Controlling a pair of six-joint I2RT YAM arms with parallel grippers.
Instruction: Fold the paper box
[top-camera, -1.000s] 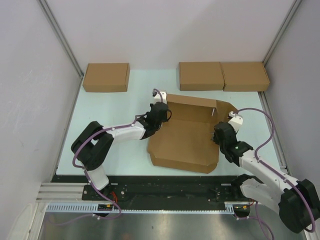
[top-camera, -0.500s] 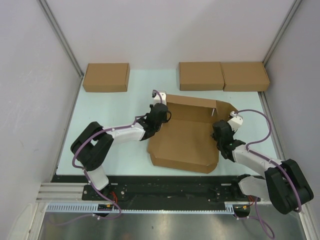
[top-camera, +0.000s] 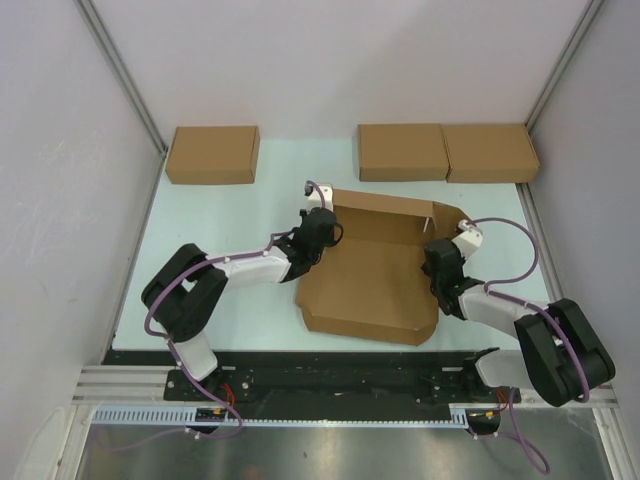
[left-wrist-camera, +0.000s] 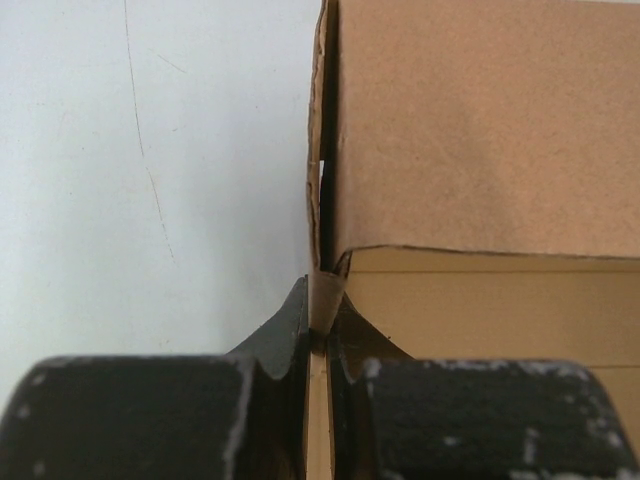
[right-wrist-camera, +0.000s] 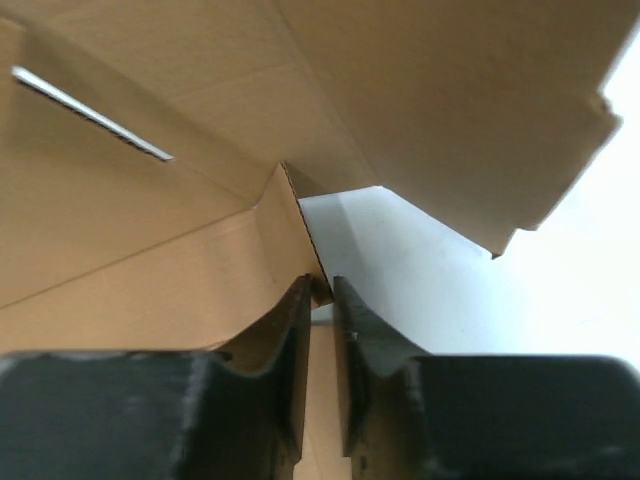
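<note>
The paper box (top-camera: 370, 285) lies on the table (top-camera: 200, 250) between both arms. Expect light, stiff, crease-prone cardboard: hold by wall edges; left gripper (left-wrist-camera: 322, 310) clamps left wall, right gripper (right-wrist-camera: 322, 292) jaws narrow, pinching right wall

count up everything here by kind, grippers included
paper box, partly folded: 1
closed cardboard boxes: 3
grippers: 2, the left gripper and the right gripper
total: 6
</note>
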